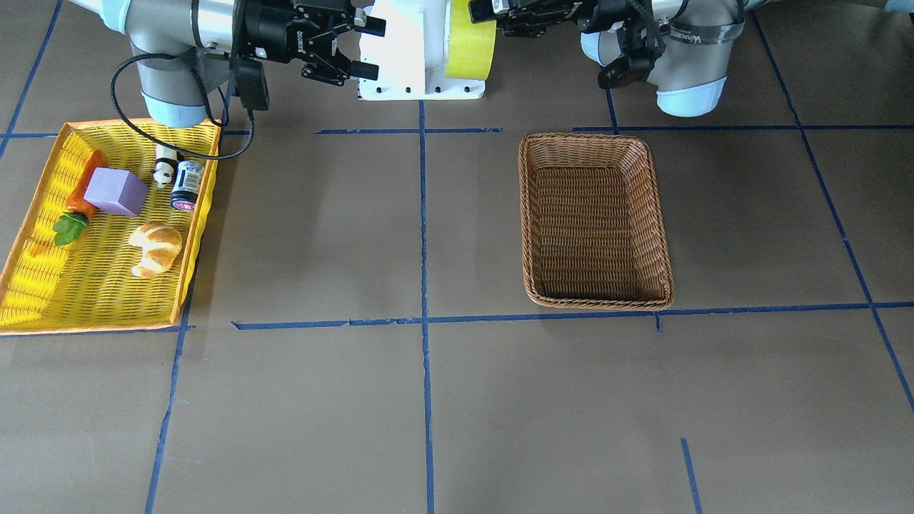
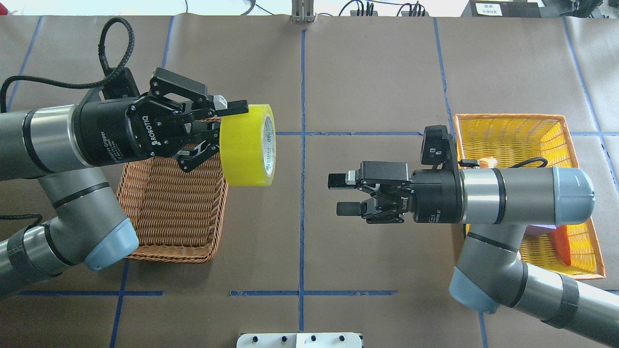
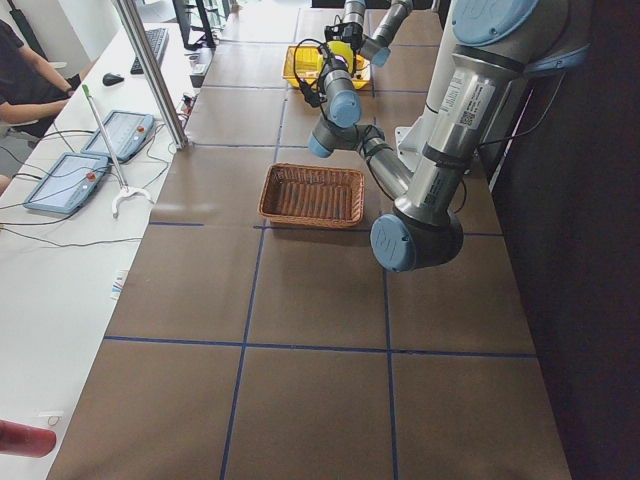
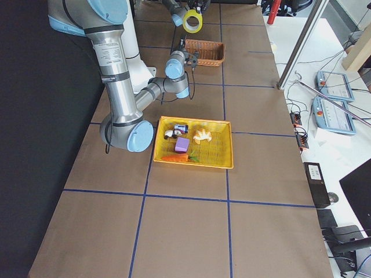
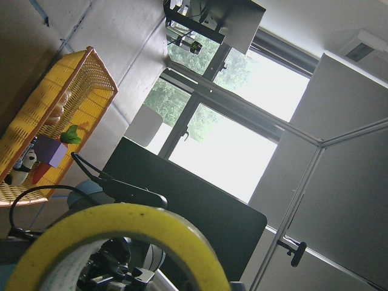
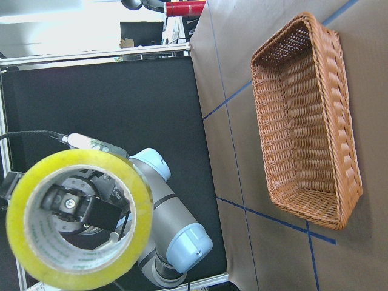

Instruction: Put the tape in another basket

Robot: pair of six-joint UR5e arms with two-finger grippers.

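Left gripper [image 2: 234, 116] is pinching the tape [image 2: 244, 145] by its wall; right gripper [image 2: 341, 194] is hanging open, empty. Centring it low over the basket [image 2: 169, 203] before releasing is looking wisest.

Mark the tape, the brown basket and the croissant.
tape [image 2: 244, 145], overhead view, yellow outer band.
brown basket [image 1: 593, 228], front-facing view, bare woven floor.
croissant [image 1: 156, 248], front-facing view, its middle.

overhead opposite front camera, side cameras at the table [image 3: 300, 300] ends
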